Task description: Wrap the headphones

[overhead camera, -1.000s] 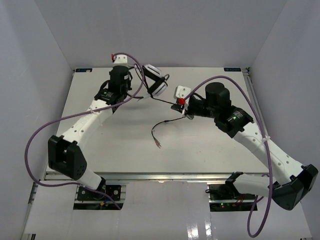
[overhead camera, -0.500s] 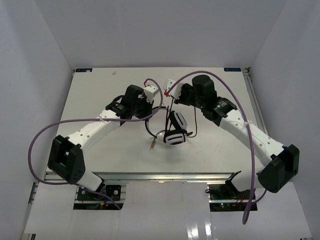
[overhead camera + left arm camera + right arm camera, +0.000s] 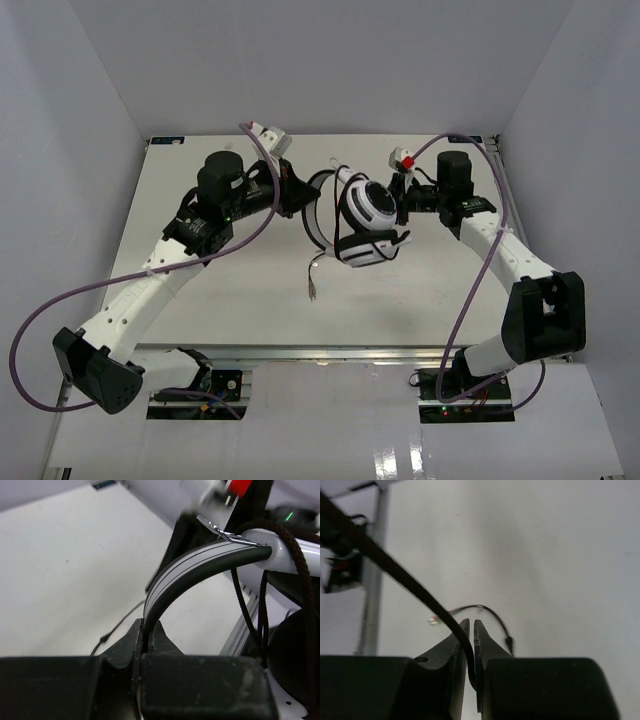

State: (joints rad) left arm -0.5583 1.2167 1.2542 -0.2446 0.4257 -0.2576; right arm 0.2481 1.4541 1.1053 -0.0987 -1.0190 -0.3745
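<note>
The headphones [image 3: 365, 208] hang above the middle of the table [image 3: 230, 290], with two round black-centred earcups and a white headband [image 3: 316, 215]. My left gripper [image 3: 298, 196] is shut on the headband, which arcs up out of the jaws in the left wrist view [image 3: 200, 565]. My right gripper [image 3: 402, 203] is just right of the earcups, shut on the thin dark cable [image 3: 410, 580]. Dark cable turns [image 3: 306, 585] lie over the headband end. The loose cable end [image 3: 313, 290] with bare coloured wires [image 3: 434, 621] rests on the table.
Purple arm cables [image 3: 60, 300] loop along both arms. The white enclosure walls [image 3: 100, 110] stand on three sides of the table. A metal rail [image 3: 300, 352] runs along the near edge.
The headphones have moved from low near the table's front-middle to farther back and higher, now turned with an earcup face up. The left arm swung back left; the right arm shifted right.
</note>
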